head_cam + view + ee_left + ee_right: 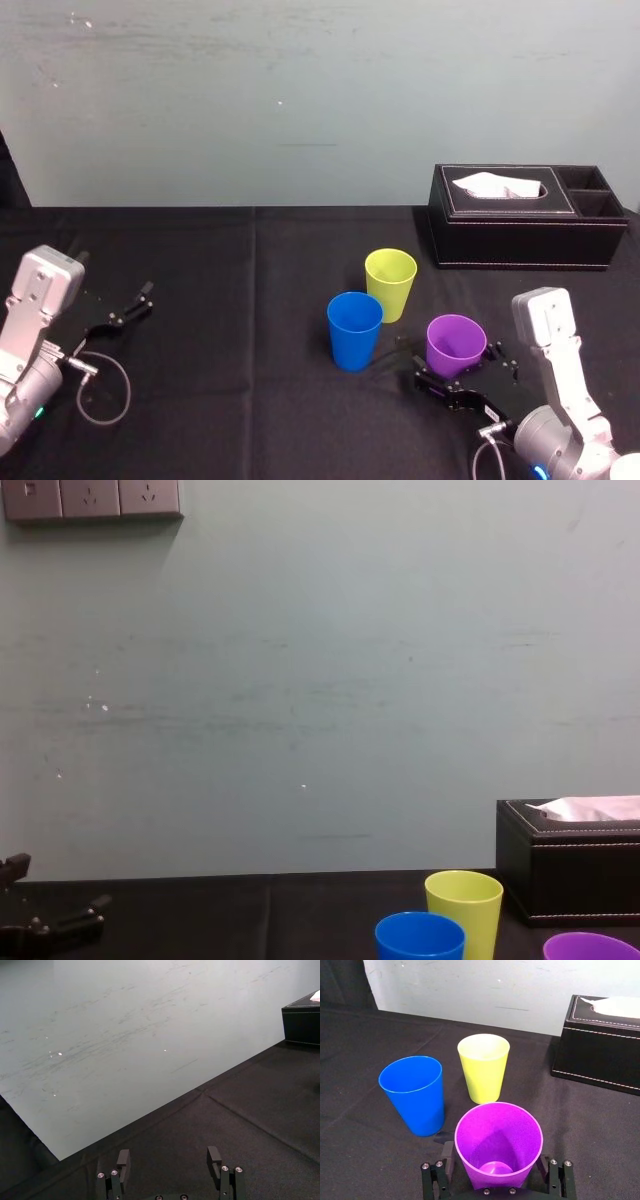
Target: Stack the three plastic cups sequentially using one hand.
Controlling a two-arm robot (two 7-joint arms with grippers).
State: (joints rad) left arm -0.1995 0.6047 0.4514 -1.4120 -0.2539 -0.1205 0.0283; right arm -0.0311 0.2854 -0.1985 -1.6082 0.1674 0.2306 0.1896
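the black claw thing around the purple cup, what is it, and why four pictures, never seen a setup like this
It is a robot's gripper, a two-fingered clamp on the end of an arm. This robot has two arms. One picture looks down from its head, one looks across from its chest, and one comes from a camera on each wrist. On the black table stand three upright cups, set apart: the blue cup, the yellow-green cup and the purple cup. A black tissue box sits behind them. The right gripper is open, with a finger on either side of the purple cup. The left gripper sits open off to the left, holding nothing.
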